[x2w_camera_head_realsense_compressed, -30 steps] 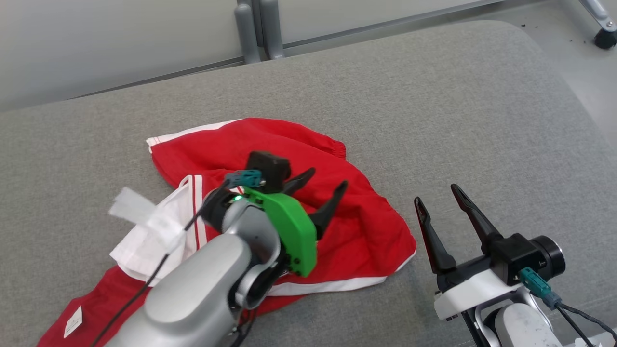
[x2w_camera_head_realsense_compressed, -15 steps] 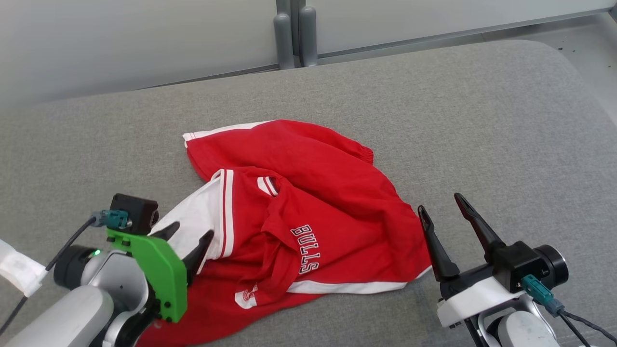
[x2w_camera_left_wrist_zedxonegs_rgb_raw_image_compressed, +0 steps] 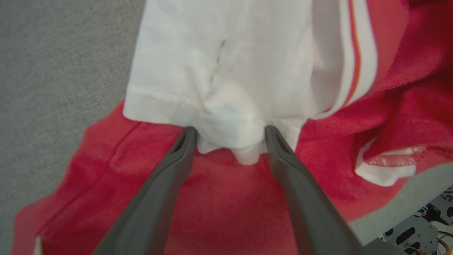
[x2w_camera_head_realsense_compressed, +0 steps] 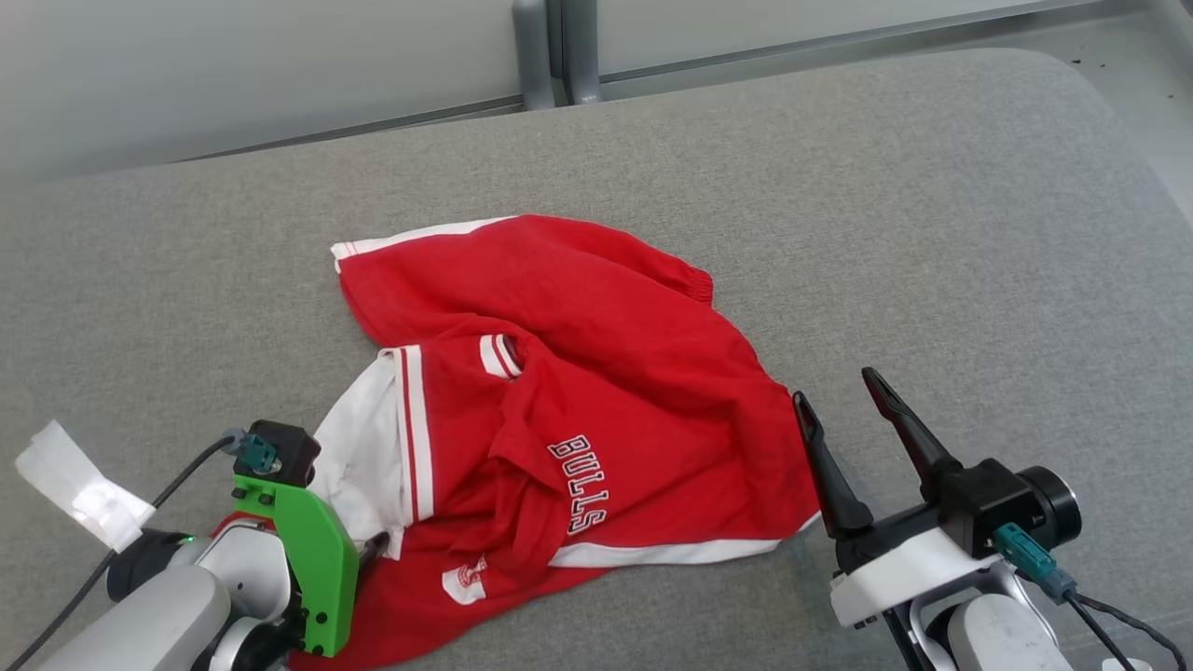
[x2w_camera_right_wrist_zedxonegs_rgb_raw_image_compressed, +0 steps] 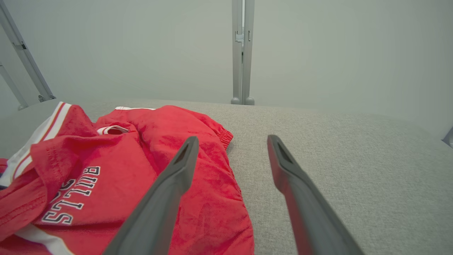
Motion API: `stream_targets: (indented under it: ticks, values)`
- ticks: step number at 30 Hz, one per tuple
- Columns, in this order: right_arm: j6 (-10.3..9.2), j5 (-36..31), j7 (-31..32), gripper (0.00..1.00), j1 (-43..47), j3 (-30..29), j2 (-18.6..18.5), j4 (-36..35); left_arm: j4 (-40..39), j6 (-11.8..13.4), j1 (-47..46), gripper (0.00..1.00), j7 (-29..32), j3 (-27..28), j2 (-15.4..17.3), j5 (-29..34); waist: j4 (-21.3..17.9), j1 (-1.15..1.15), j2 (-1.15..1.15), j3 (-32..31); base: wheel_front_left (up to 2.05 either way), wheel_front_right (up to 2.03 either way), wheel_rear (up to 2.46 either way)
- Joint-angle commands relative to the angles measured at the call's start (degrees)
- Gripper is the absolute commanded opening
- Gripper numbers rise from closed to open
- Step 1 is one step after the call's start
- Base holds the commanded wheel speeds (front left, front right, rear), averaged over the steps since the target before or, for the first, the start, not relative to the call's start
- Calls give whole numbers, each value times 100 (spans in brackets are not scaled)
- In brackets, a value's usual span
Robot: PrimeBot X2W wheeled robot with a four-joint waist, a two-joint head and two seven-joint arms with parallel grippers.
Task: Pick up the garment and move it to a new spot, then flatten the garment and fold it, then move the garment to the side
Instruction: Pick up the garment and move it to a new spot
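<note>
While twin metal posts [x2w_camera_head_realsense_compressed: 550, 47] stand behind the grey cushion [x2w_camera_head_realsense_compressed: 932, 233], the red Bulls garment [x2w_camera_head_realsense_compressed: 578, 410] lies crumpled at its middle. Spread wide, the left gripper [x2w_camera_left_wrist_zedxonegs_rgb_raw_image_compressed: 228, 132] straddles its white hem without pinching; the right gripper [x2w_camera_head_realsense_compressed: 834, 385] hovers at its right edge, open and empty.

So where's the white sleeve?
In the head view, the white sleeve lies at the left edge of the red garment, ahead of the left claw.

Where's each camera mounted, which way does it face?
Head view: on the head, forward-down at garment on grey cushion; left tool lower left, right tool lower right.
Left wrist view: along its fingers, down onto the garment's white panel.
Right wrist view: along its fingers, low across cushion toward wall.
All share the garment.
</note>
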Motion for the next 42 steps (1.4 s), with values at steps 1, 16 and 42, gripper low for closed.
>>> stream_targets:
  ticks: [1, 16, 42]
  values:
    - [1, 43, -20, 100, -44, -21, 7, 16, 180, -65, -122, 100, 83, -77, 1, 132, -78, 0, 69, 35, 0, 0, 0]
    - [1, 67, -20, 100, 82, -180, 50, 32, 506, -381, -262, 0, 32, 42, 174, -43, -126, 0, 69, -25, 0, 0, 0]
    - [1, 105, -20, 100, 121, -149, 122, 89, 98, 1173, 461, 0, -1992, 2686, 2369, -828, 42, 0, 69, -36, 0, 0, 0]
